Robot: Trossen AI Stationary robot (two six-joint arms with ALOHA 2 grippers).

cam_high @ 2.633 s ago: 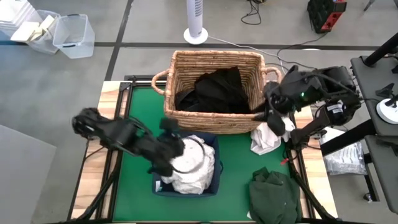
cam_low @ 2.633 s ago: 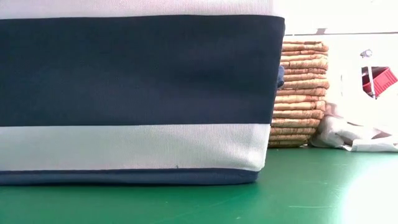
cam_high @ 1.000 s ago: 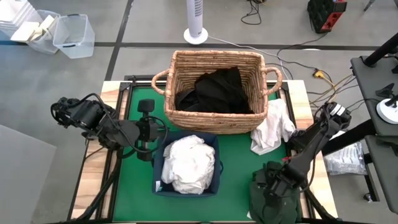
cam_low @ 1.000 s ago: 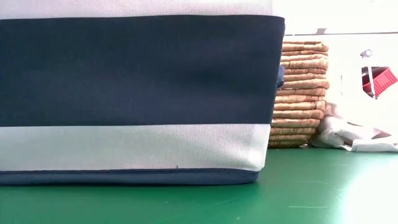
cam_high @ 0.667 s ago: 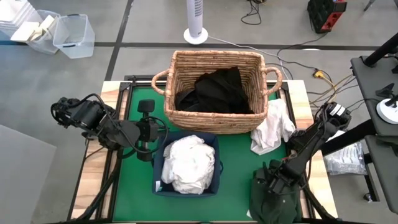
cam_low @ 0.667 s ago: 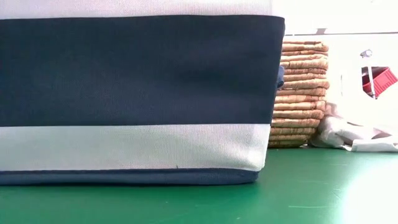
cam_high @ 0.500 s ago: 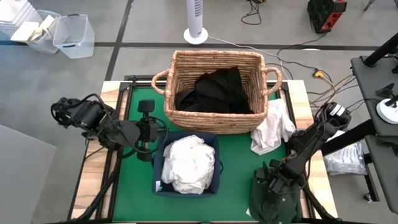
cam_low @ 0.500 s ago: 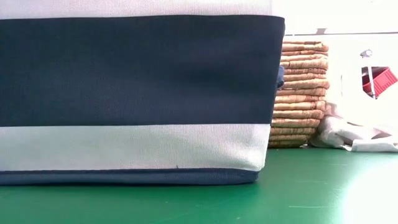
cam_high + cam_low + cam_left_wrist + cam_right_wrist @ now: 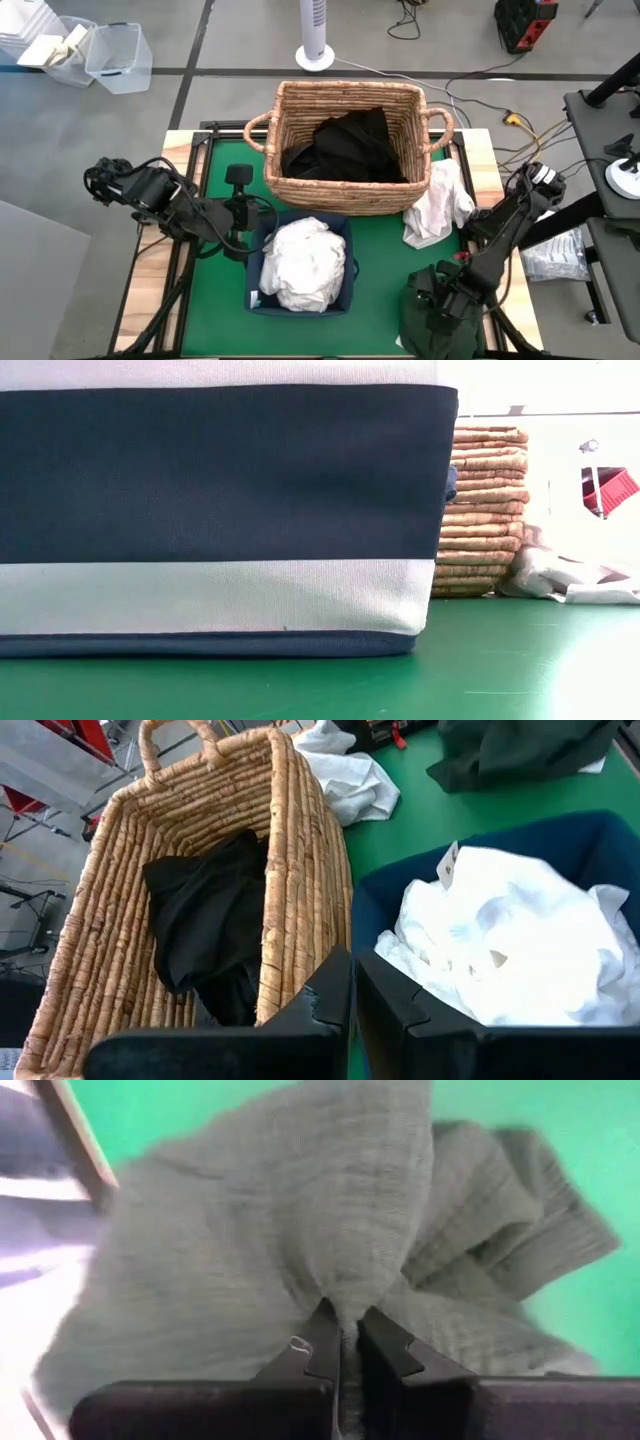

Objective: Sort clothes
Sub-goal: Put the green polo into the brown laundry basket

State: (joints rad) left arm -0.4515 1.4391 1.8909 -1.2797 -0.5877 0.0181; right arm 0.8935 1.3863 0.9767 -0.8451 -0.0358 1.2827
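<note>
My right gripper (image 9: 441, 297) is shut on the dark green garment (image 9: 440, 322), which lies on the green mat at the near right. My left gripper (image 9: 252, 222) hangs shut and holds nothing, just left of the navy bin (image 9: 340, 228); the bin holds white clothes (image 9: 300, 265). Black clothes (image 9: 345, 145) lie in the wicker basket (image 9: 290, 105) at the back. Another white garment (image 9: 436, 208) lies crumpled on the mat against the basket's right wall. In the left wrist view the shut fingers (image 9: 330, 995) stand above the gap between basket and bin. My right gripper pinches a raised fold of the dark green garment (image 9: 350, 1285) between its two fingers, near the garment's upper part. The fingers come from above, pointing steeply down. Wrinkles run in toward the pinch, and the rest of the garment (image 9: 200, 1280) lies on the mat.
The bin's striped wall (image 9: 220, 510) fills most of the low view, with the basket (image 9: 485, 510) and the white garment (image 9: 565, 575) behind it to the right. Bare green mat (image 9: 385, 255) lies between the bin and the green garment. Wooden table edges frame the mat.
My right gripper has shut on the dark green garment, gathering a fold of its top between the fingers; the garment stays on the mat. The wrist has turned a good deal as it shut.
</note>
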